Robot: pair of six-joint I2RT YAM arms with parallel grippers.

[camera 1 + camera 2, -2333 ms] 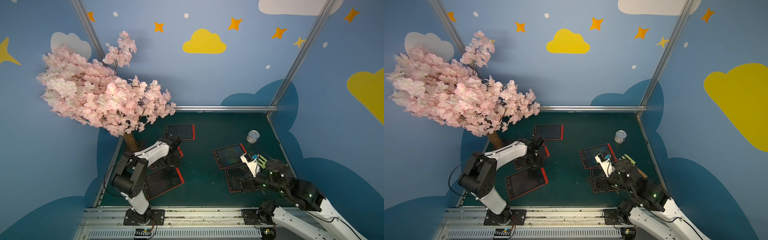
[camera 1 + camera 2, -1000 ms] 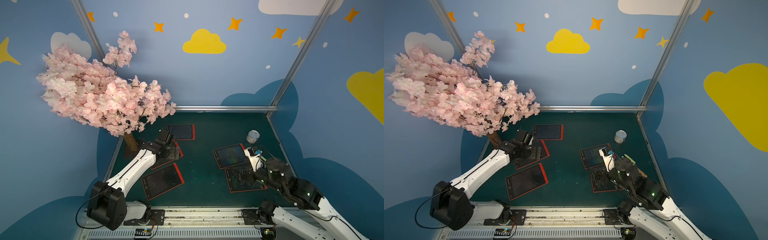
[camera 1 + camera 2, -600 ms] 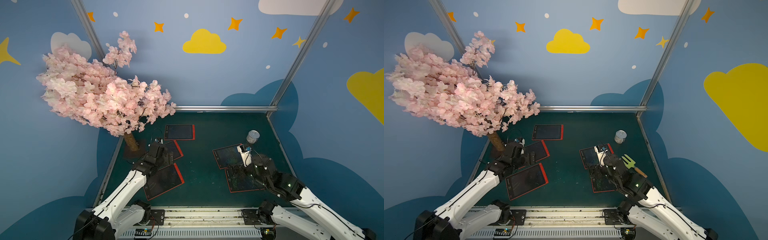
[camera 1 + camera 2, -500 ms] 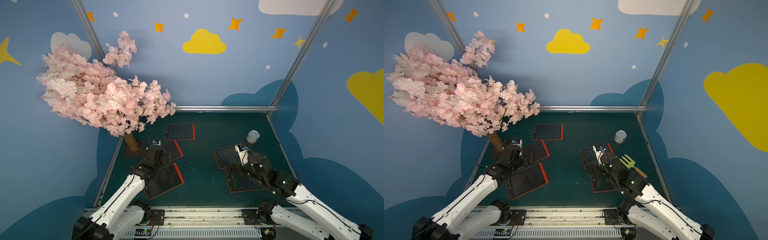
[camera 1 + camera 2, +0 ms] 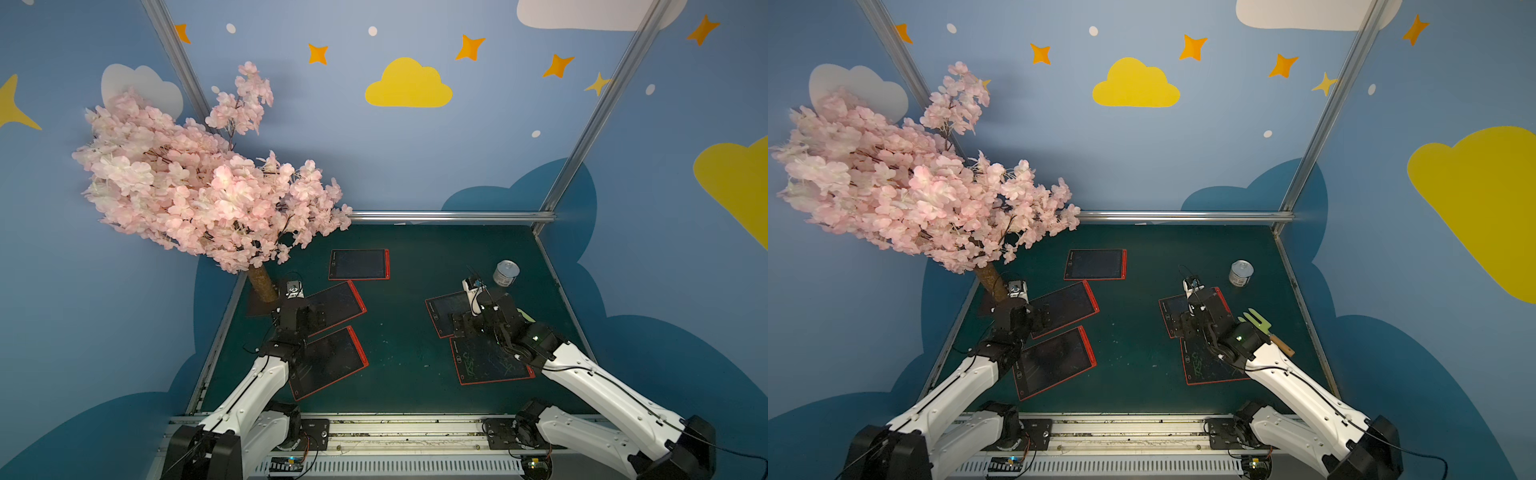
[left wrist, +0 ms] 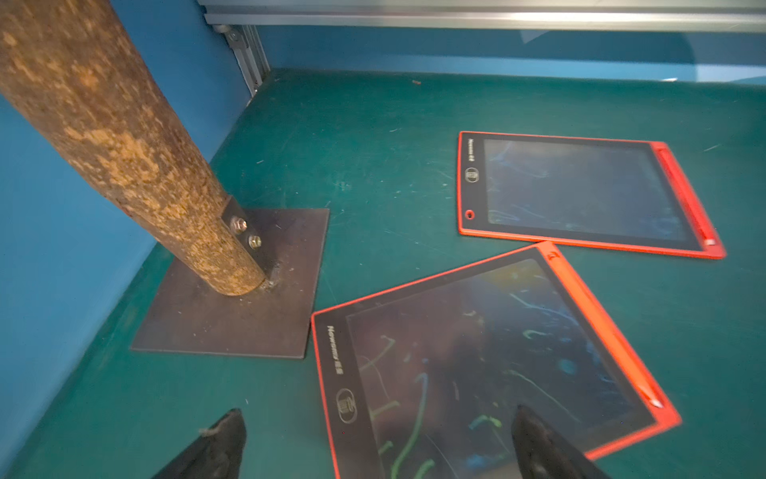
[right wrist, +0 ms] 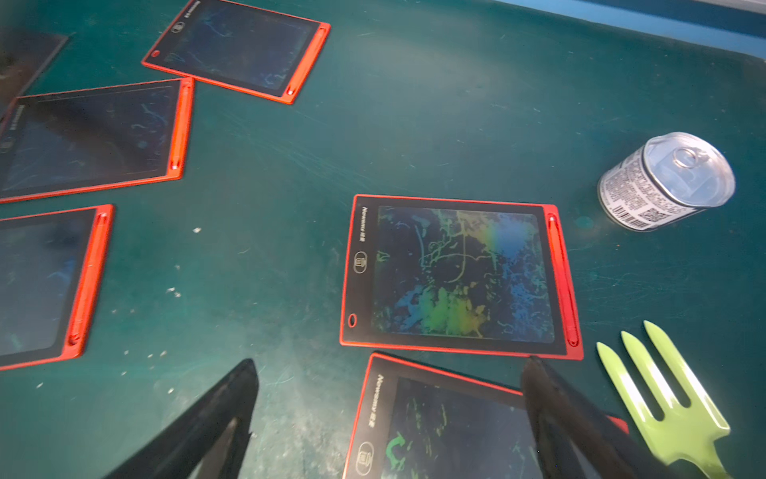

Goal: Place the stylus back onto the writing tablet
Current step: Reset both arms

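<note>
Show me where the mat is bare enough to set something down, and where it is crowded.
Bare: the middle strip of the mat, between the three left tablets and the two right tablets; also the far band along the back rail, beyond the can. Crowded: the right side, where can and fork sit by the tablets; the left corner around the tree base.
</note>
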